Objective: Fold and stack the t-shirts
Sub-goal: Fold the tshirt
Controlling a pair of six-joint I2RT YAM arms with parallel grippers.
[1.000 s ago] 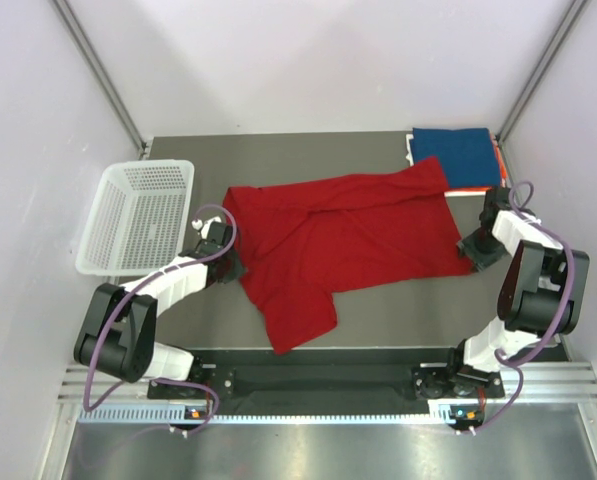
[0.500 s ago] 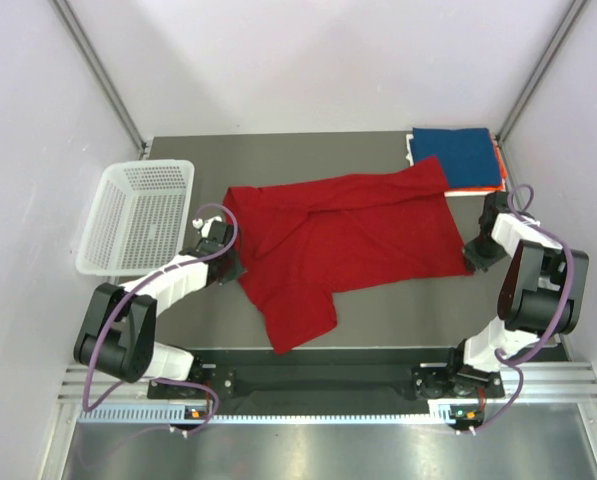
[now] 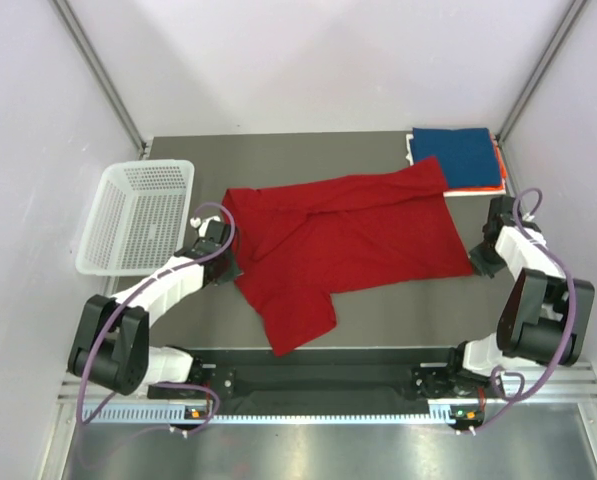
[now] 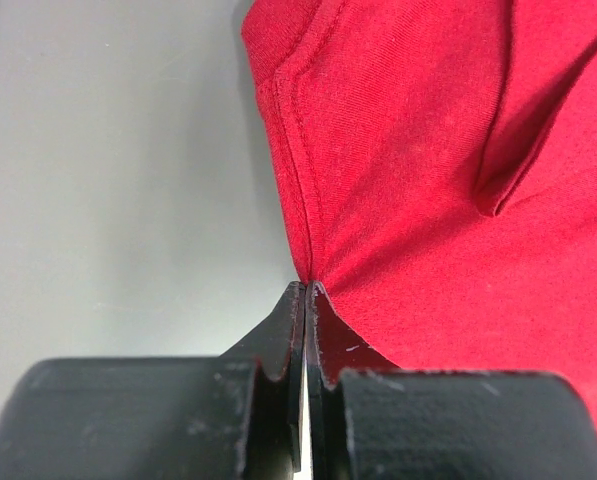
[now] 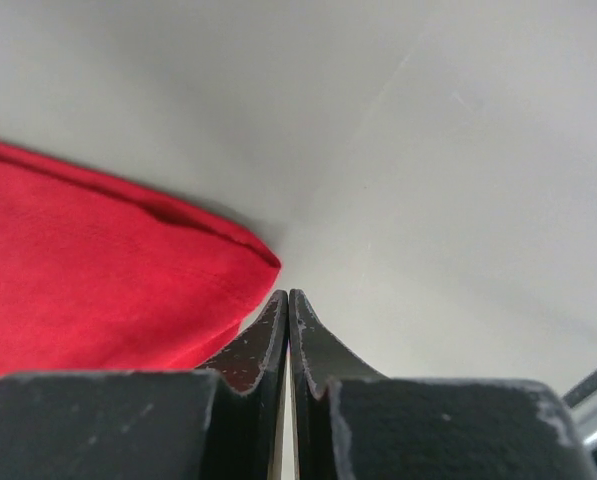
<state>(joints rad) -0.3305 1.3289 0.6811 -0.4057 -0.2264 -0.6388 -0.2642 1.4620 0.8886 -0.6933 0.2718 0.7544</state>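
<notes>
A large red t-shirt [image 3: 338,240] lies spread and crumpled across the dark table. My left gripper [image 3: 234,268] is at its left hem. In the left wrist view its jaws [image 4: 306,285] are shut, with the red t-shirt's [image 4: 428,180] hem edge drawn into the very tips. My right gripper [image 3: 480,263] is at the shirt's right corner. Its jaws [image 5: 288,292] are shut, and the red corner [image 5: 98,270] lies just left of the tips, not between them. A folded dark blue t-shirt [image 3: 463,155] tops a stack at the back right, with an orange edge [image 3: 468,190] showing under it.
A white mesh basket [image 3: 138,215] stands at the table's left edge, close behind the left arm. Bare table [image 3: 398,310] lies in front of the red shirt. Slanted metal posts rise at both back corners. The folded stack sits just behind the right arm.
The right gripper has closed from partly open. The right wrist has shifted slightly right and toward the front. The red shirt has not moved.
</notes>
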